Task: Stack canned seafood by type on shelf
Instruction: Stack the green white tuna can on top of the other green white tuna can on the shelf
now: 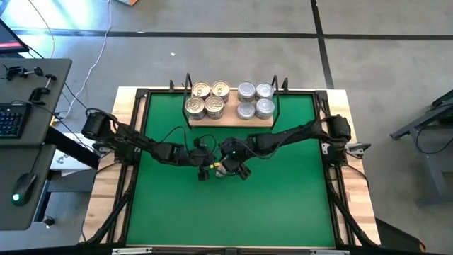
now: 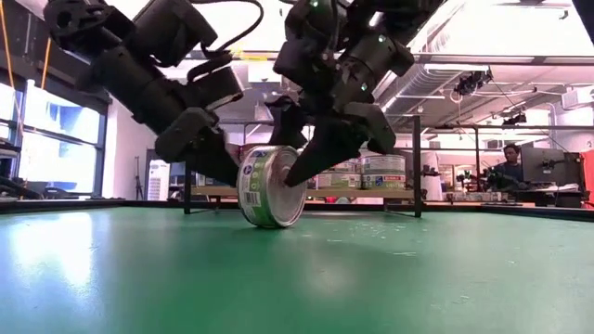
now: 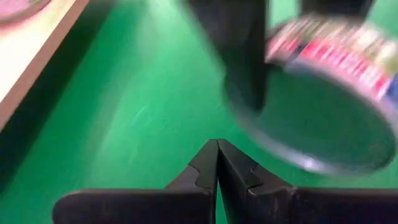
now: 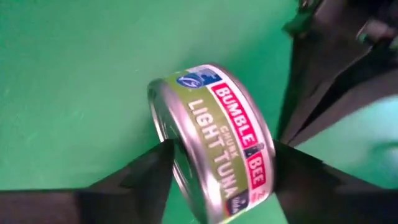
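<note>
One tin (image 2: 271, 186) of canned seafood stands on its edge in the middle of the green mat (image 1: 283, 205), with a green and red label round its wall (image 4: 211, 143). My right gripper (image 4: 217, 162) straddles it from above. My left gripper (image 3: 217, 149) is shut, its tip low beside the tin's flat face; I cannot tell whether it touches. On the far side, the wooden shelf (image 1: 230, 120) carries several gold-lidded tins (image 1: 207, 99) on its left half and several silver-lidded tins (image 1: 255, 99) on its right half. My right gripper has the tin between its two fingers, one fingertip (image 4: 163, 152) at the rim of one flat end and the other (image 4: 280, 155) at the opposite end. The fingers slant down from the table's right and far side. The tin's rim (image 2: 274, 223) rests on the mat, slightly tilted.
Black frame rails (image 1: 333, 191) run along the mat's sides. A desk with a keyboard (image 1: 10, 120) stands left of the table. A person (image 2: 509, 162) sits in the room far behind. Bare mat lies toward the near edge (image 1: 226, 219).
</note>
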You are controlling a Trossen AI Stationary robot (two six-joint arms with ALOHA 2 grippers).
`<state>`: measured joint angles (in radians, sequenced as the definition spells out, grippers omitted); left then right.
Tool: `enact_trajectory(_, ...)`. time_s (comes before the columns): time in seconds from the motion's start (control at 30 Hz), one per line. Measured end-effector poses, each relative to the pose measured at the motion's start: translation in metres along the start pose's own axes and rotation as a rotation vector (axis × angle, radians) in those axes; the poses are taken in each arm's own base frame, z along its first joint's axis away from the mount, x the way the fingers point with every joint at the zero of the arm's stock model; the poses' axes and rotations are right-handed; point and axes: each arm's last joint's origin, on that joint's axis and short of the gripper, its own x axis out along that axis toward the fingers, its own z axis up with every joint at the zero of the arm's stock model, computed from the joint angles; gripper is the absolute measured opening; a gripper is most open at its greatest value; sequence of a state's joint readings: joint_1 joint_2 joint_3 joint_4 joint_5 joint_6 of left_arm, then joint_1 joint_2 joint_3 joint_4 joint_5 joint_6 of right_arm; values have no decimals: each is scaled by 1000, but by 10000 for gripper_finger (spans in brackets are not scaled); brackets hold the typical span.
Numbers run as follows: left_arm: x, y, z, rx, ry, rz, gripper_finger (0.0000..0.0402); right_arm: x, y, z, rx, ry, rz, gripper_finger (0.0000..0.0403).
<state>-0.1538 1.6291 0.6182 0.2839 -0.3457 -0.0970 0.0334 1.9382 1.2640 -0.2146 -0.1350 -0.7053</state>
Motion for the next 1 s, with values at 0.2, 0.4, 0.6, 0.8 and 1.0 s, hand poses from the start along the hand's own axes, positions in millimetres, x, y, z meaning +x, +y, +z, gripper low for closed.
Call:
enact_trajectory(0.2, -25, 2, -9, -29, 141, 120, 0, 1, 5, 4, 122, -9, 14, 138)
enact_trajectory(0.4, -45, -7, -17, -67, 175, 231, 0, -29, 15, 18, 205, 129, -155, 124)
enact_trajectory(0.6, -50, -21, -19, -63, 117, 282, 0, -88, 2, 19, 184, 412, -648, 124)
enact_trajectory(0.8, -52, -27, -20, -72, 85, 294, 0, -105, -38, -16, 238, 576, -819, 124)
enact_trajectory(1.0, -53, -30, -18, -76, 56, 299, 0, -94, -66, -58, 291, 707, -818, 124)
